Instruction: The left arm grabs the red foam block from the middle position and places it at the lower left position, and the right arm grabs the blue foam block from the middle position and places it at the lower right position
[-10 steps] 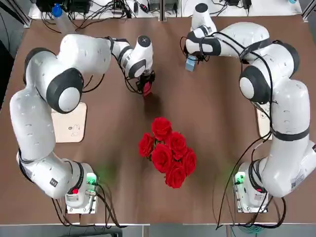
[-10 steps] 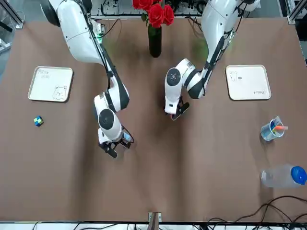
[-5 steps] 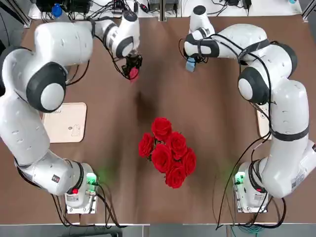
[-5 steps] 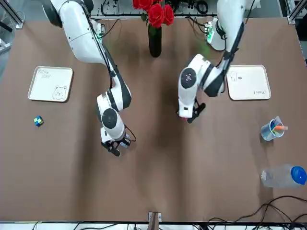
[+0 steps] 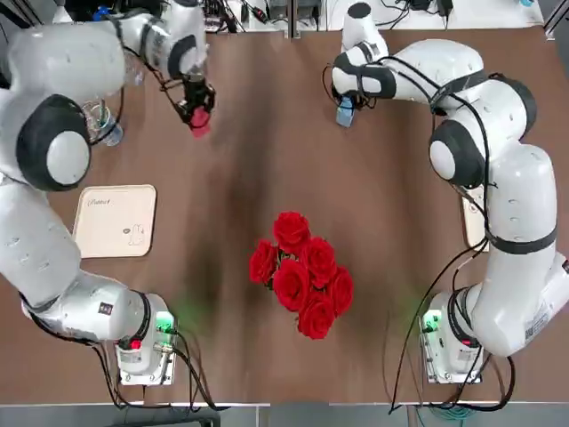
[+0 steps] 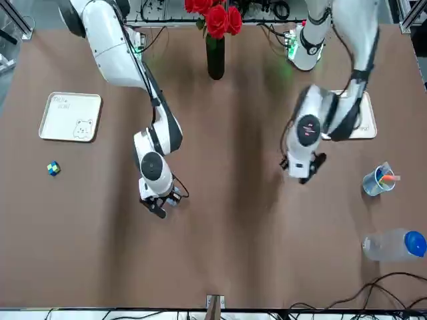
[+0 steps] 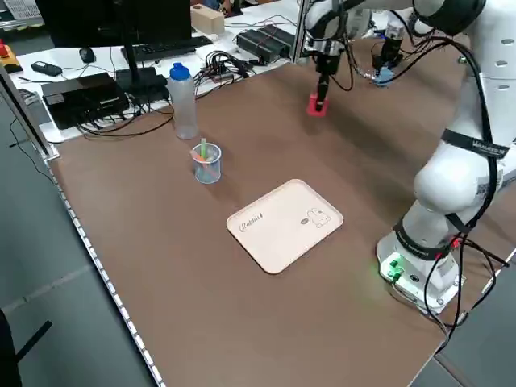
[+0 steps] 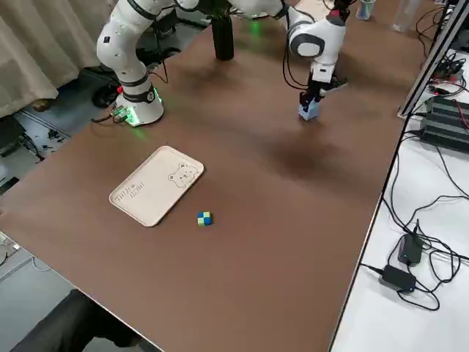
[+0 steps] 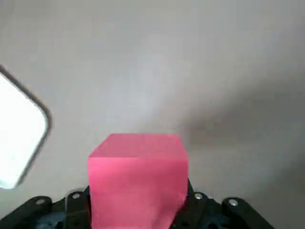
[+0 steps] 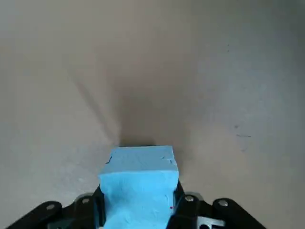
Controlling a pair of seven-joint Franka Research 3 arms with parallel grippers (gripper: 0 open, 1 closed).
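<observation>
Two pincers, two blocks: the left gripper [image 9: 139, 210] is pinching the red foam block [image 9: 138, 191] above the table [image 7: 242, 322], out toward the far left, near the pen cup [image 7: 206, 164]. The right gripper [image 10: 139, 210] is clamped on the blue foam block [image 10: 138, 195], at the far side, right of middle. Best bet for the left arm: clear the white tray [image 5: 116, 221], lower straight down, square up the block, then let go gently. Same for the right, minding the small cube [image 8: 204, 218].

Matt brown tabletop [image 5: 293, 374], smooth pink block [image 9: 138, 191], rough-skinned blue block [image 10: 140, 195], clear plastic bottle [image 6: 387, 245].
</observation>
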